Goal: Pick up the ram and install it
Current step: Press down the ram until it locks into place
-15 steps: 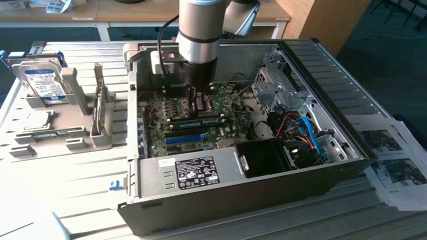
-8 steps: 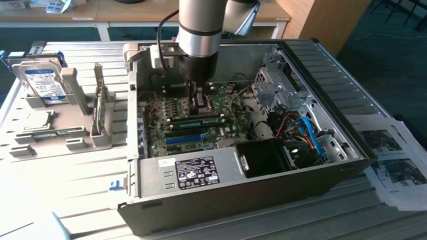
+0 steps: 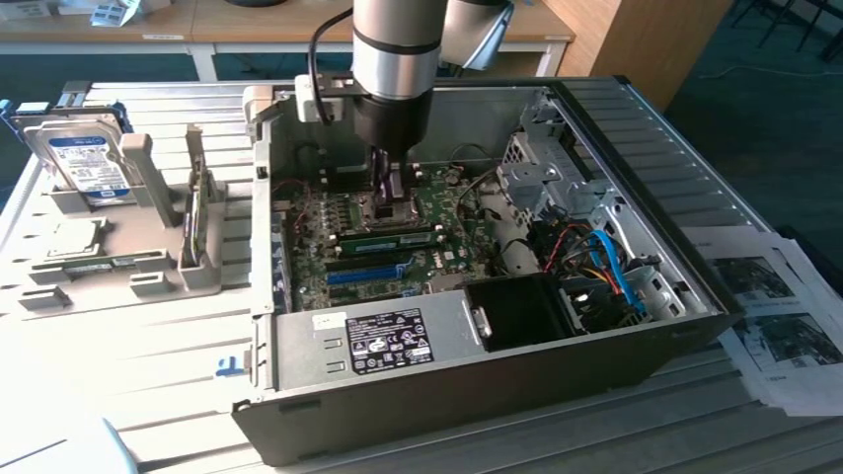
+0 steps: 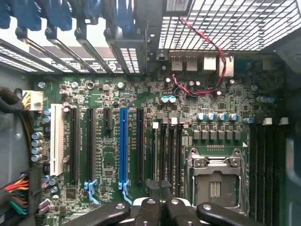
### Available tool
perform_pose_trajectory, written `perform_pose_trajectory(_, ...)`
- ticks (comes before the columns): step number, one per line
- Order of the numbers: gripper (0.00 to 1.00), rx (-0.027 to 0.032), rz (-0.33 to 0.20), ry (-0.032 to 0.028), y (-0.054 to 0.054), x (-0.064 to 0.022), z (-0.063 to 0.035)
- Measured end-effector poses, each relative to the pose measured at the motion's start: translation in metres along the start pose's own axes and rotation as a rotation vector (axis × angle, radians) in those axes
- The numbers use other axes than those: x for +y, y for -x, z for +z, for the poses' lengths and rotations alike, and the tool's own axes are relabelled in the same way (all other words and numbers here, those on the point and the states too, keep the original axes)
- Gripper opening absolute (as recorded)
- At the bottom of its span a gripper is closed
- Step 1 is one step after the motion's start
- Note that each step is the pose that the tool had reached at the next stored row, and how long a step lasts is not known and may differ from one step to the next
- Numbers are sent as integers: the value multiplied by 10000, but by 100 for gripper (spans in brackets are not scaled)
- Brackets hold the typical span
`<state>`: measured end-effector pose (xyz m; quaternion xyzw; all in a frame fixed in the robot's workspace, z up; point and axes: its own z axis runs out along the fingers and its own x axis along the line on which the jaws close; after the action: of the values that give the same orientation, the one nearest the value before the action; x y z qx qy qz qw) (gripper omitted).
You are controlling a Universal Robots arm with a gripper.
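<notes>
The ram (image 3: 389, 240) is a long green stick with a pale label. It stands on edge in a slot of the motherboard (image 3: 448, 212) inside the open computer case. My gripper (image 3: 386, 200) hangs just above the board, close behind the ram in the exterior view, with its dark fingers pressed together and nothing between them. In the wrist view the shut gripper (image 4: 160, 189) hovers over the narrow black memory slots (image 4: 165, 150), beside the open processor socket (image 4: 214, 181).
The case walls (image 3: 658, 188) ring the board, with a silver-grey power supply (image 3: 527, 311) at the front and blue and red cables (image 3: 613, 262) at the exterior view's right. At the exterior view's left, a grey rack (image 3: 125, 247) holds a silver hard drive (image 3: 86, 158), a small square chip (image 3: 73, 242) and a thin upright piece (image 3: 195, 217). Papers (image 3: 777, 326) lie at the far right.
</notes>
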<state>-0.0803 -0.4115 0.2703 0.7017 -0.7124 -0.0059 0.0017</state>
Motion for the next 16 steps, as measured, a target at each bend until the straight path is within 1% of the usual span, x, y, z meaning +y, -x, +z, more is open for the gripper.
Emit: perform_pose_trajectory(16,10,3,0,0,2,3,-284)
